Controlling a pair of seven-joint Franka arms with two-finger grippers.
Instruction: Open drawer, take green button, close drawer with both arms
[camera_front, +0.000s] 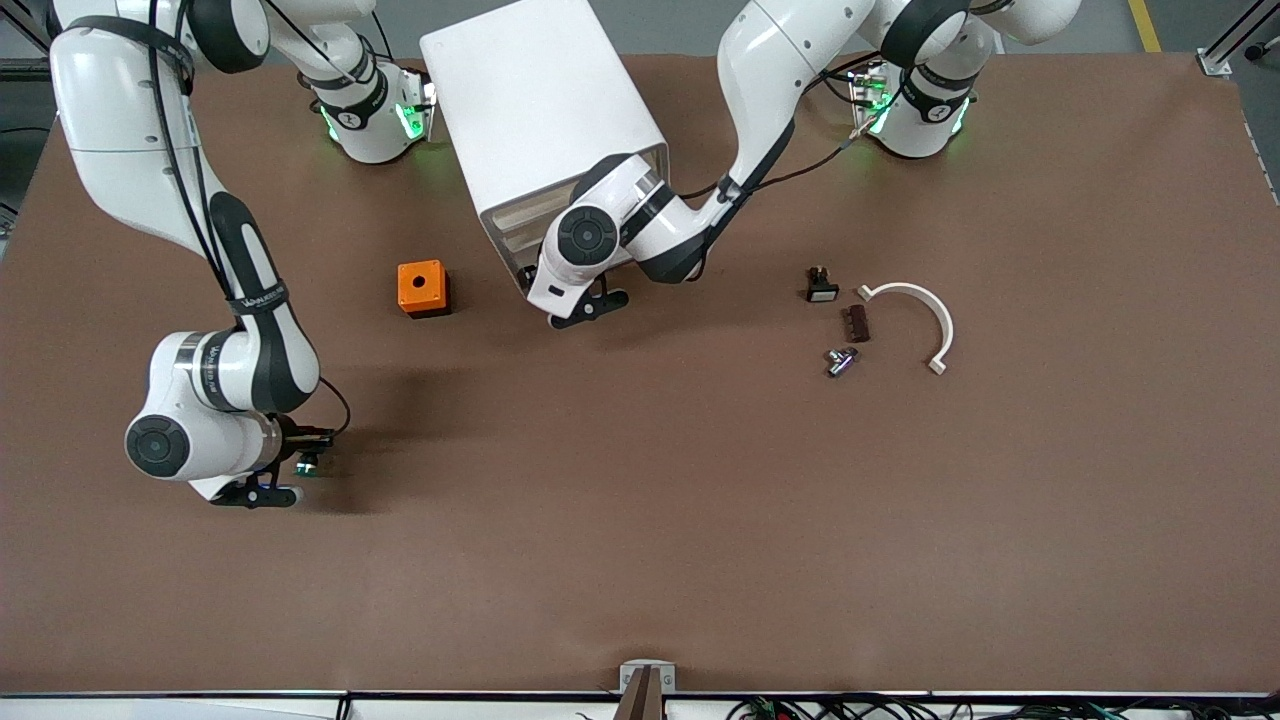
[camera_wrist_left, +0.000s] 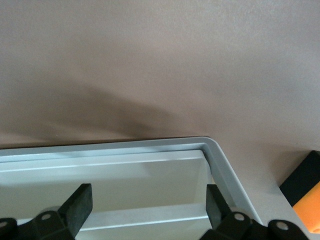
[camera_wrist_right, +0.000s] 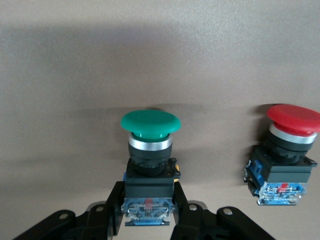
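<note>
The green-capped button (camera_wrist_right: 150, 150), with a black body and blue rear, sits between the fingers of my right gripper (camera_wrist_right: 149, 192), which is opening around its black body. In the front view that gripper (camera_front: 300, 462) hangs low over the table at the right arm's end, nearer the front camera than the orange box. The white cabinet (camera_front: 540, 110) stands at the back. My left gripper (camera_front: 585, 305) is in front of the cabinet's foot. In the left wrist view it (camera_wrist_left: 148, 207) stands open at the cabinet's front (camera_wrist_left: 150, 145), whose corner and pale drawers show.
A red-capped button (camera_wrist_right: 289, 150) stands on the table beside the green one. An orange box (camera_front: 423, 288) sits beside the cabinet. Toward the left arm's end lie a small black switch (camera_front: 821, 285), a brown block (camera_front: 856, 323), a metal part (camera_front: 842, 360) and a white curved piece (camera_front: 929, 298).
</note>
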